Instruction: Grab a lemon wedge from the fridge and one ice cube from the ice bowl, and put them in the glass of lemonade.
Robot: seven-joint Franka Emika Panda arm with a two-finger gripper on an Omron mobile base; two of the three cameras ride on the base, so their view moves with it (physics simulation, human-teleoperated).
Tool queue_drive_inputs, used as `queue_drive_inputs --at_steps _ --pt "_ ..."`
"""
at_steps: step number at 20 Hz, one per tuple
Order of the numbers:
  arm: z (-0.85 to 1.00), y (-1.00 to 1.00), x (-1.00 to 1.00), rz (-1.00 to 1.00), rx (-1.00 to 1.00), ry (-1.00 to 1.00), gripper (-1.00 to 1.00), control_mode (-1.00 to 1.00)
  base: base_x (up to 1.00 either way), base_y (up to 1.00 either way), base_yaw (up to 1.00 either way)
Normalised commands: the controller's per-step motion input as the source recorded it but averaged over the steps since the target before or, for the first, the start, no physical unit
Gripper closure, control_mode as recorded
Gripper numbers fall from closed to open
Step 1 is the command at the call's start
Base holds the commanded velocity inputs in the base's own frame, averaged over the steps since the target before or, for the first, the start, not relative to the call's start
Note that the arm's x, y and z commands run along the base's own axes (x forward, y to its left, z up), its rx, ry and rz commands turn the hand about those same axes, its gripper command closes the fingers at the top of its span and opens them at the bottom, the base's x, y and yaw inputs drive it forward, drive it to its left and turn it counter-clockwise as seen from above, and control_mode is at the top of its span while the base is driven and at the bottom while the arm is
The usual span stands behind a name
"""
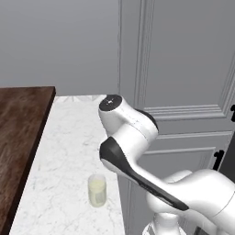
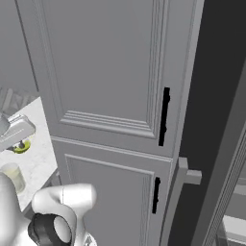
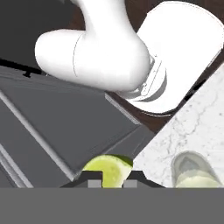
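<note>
My gripper [image 3: 113,180] is shut on the lemon wedge [image 3: 109,170], a yellow-green piece pinched between the two dark finger tips. From the right base, the gripper [image 2: 20,143] hangs at the far left over the marble counter with the lemon wedge [image 2: 22,146] under it. The glass of lemonade [image 1: 97,189] stands near the counter's right edge; the glass of lemonade [image 2: 13,177] is a little nearer to the base than the wedge, and in the hand view the glass of lemonade [image 3: 194,173] lies to the lower right. The fridge [image 2: 216,120] is the dark body at the right.
The white marble counter [image 1: 69,151] meets a dark wooden top [image 1: 18,133] on its left. Light grey panelled cabinets [image 2: 110,86] with black handles [image 2: 164,116] rise beside the counter. The fridge's long grey handle [image 2: 178,202] juts out beside them, with pale shelves [image 2: 235,226] at the lower right.
</note>
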Motion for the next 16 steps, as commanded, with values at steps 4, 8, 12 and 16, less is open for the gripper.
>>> queue_drive_inputs --at_steps 4,8,12,16 --pt "-0.41 -0.04 -0.25 0.55 0.0 0.06 1.0 -1.0 0.0 0.0 0.0" --pt "-0.63 0.0 -0.34 0.49 0.05 0.0 1.0 -1.0 0.0 0.0 0.0" --pt "-0.41 -0.08 -0.53 0.57 0.06 0.0 1.0 -1.0 0.0 0.0 0.0" --pt "-0.01 -0.36 -0.57 0.76 0.0 0.0 1.0 -1.0 0.0 0.0 0.0"
